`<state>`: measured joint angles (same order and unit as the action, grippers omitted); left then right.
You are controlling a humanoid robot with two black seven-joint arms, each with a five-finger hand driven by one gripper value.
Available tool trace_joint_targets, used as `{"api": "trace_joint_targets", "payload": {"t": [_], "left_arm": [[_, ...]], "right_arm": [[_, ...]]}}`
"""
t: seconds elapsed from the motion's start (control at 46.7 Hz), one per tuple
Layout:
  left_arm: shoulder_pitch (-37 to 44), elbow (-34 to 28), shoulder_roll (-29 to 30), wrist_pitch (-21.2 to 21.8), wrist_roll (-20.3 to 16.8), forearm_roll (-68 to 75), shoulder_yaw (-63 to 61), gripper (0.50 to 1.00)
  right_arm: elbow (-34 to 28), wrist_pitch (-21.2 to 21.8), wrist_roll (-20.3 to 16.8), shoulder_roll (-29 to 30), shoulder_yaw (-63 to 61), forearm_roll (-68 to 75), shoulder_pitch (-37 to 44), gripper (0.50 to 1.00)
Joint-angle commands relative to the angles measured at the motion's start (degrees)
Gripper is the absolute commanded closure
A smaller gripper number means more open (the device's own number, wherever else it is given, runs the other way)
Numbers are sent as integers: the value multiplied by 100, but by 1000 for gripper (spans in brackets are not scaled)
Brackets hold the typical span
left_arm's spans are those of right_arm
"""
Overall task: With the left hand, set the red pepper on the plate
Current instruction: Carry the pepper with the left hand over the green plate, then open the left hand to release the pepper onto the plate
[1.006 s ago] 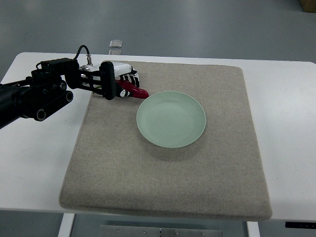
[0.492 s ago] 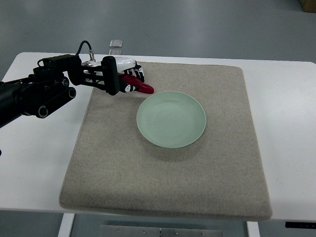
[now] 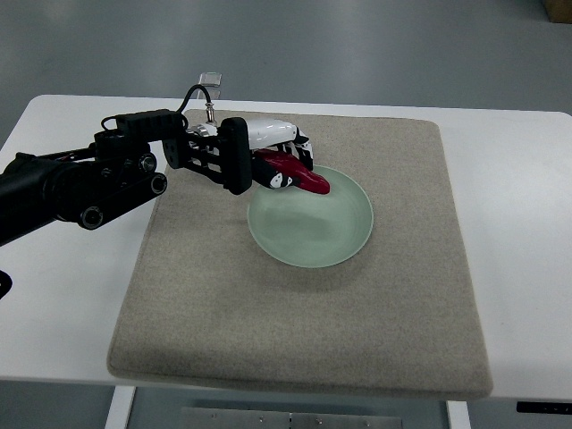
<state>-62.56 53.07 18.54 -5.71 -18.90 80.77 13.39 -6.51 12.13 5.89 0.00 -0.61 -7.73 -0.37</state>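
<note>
Gripping the red pepper (image 3: 295, 175), the left hand (image 3: 273, 152) has its fingers closed around it. Below the hand: pale green plate (image 3: 335, 241), beige mat (image 3: 268, 322), white table (image 3: 518, 223), grey floor (image 3: 357, 45) beyond.

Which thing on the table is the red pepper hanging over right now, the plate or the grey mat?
The plate: the left hand holds the red pepper over its upper-left rim, not over bare grey mat.

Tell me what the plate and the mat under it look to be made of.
Plate: pale green, smooth, faintly glossy with soft reflections, likely glazed ceramic or melamine. Mat: grey-beige with a matte, fuzzy surface and soft rounded corners, probably felt or woven fabric.
</note>
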Motion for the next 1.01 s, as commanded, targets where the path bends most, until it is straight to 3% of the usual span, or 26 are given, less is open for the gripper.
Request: {"api": "trace_joint_targets", "payload": {"t": [0.0,0.385,0.514,0.556,0.792,0.856,0.984], "left_arm": [[7,98,-17,-36,1,-17,-3,1000],[95,203,-211,-53,-8,-35,-12,1000],[95,212,-237,-44,-17,-43,-3,830],[95,221,-237,-44,-26,-43,-12,804],[165,221,-237,-44,-26,-43,-12,797],[165,212,-237,-36,-26,-43,-12,763],[165,212,-237,-18,-26,-43,-3,754]], "right_arm": [[0,0,0,0,0,0,-7,572],[0,0,0,0,0,0,-7,572],[0,0,0,0,0,0,-7,572],[0,0,0,0,0,0,-7,570],[0,0,0,0,0,0,-7,572],[0,0,0,0,0,0,2,572],[0,0,0,0,0,0,-7,572]]}}
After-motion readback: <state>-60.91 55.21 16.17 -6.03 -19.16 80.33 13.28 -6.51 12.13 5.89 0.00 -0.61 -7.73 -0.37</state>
